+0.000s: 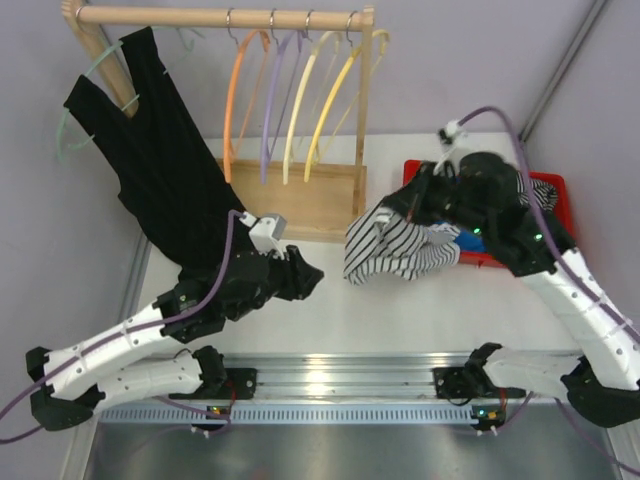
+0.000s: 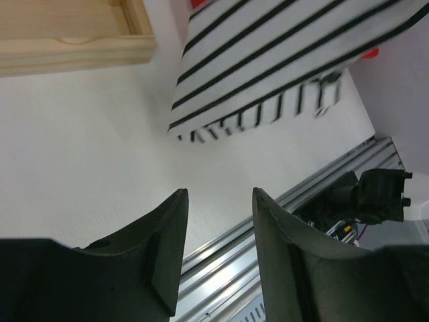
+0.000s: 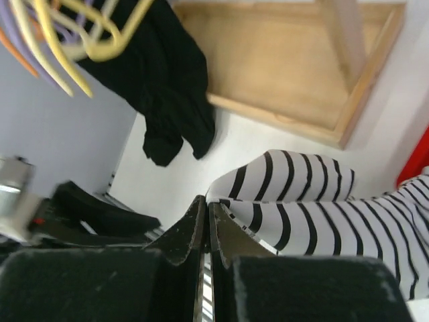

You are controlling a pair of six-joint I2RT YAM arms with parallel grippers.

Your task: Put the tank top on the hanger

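The tank top [image 1: 400, 250], white with thin black stripes, hangs bunched from my right gripper [image 1: 390, 213], clear of the red bin and just above the table. In the right wrist view the jaws [image 3: 208, 204] are shut on an edge of the striped fabric [image 3: 301, 201]. My left gripper [image 1: 312, 275] is open and empty, well above the table left of the tank top. In the left wrist view [image 2: 220, 194] the striped cloth [image 2: 281, 60] hangs ahead of it. The orange hanger [image 1: 232, 100] hangs on the wooden rack, left of the purple one.
A black tank top [image 1: 160, 160] hangs on a pale green hanger [image 1: 75, 130] at the rack's left. Purple [image 1: 270, 100] and yellow hangers [image 1: 325, 100] hang beside the orange one. The rack's wooden base [image 1: 300, 195] stands behind. A red bin [image 1: 555, 195] holds another striped garment [image 1: 540, 190].
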